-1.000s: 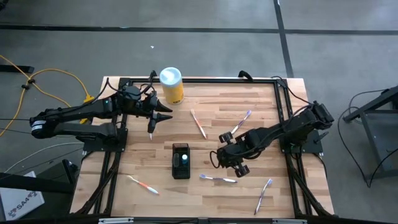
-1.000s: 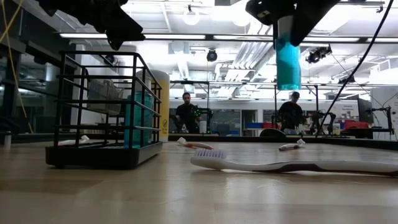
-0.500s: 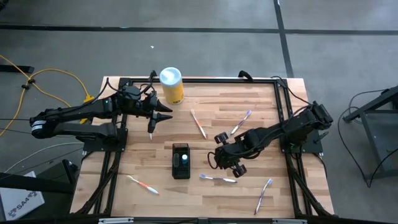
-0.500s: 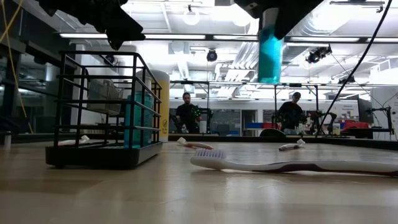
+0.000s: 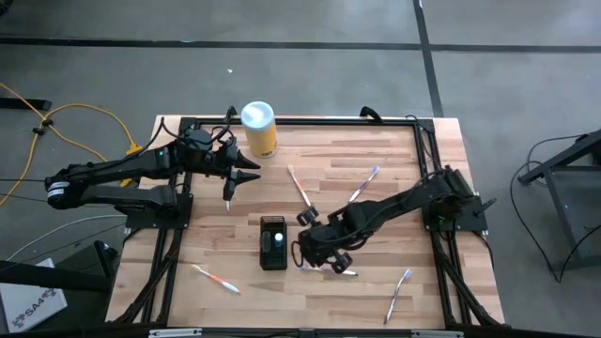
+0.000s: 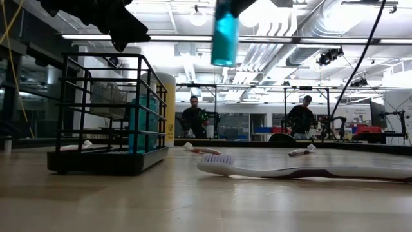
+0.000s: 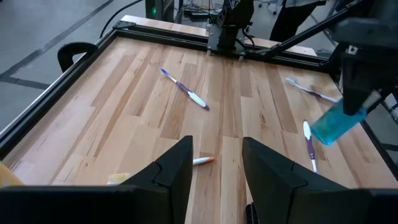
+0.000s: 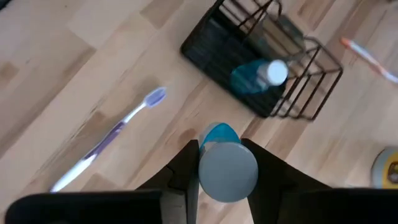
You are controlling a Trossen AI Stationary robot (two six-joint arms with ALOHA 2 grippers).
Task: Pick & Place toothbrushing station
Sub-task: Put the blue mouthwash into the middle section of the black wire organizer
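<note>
Five toothbrushes lie around one toothbrushing station; right gripper holds a blue tube — left gripper partly open.

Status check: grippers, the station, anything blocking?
Right gripper shut on blue tube, beside station. Left gripper open, waiting near yellow canister. Station already holds one tube.

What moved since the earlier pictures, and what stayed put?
The right end effector, gripping a blue tube, carried it across the table toward the black rack, staying raised above the wood. It now hangs just beside the rack, not yet over it. The left end effector stayed by the yellow canister, open and empty. The rack and the scattered toothbrushes did not move.
</note>
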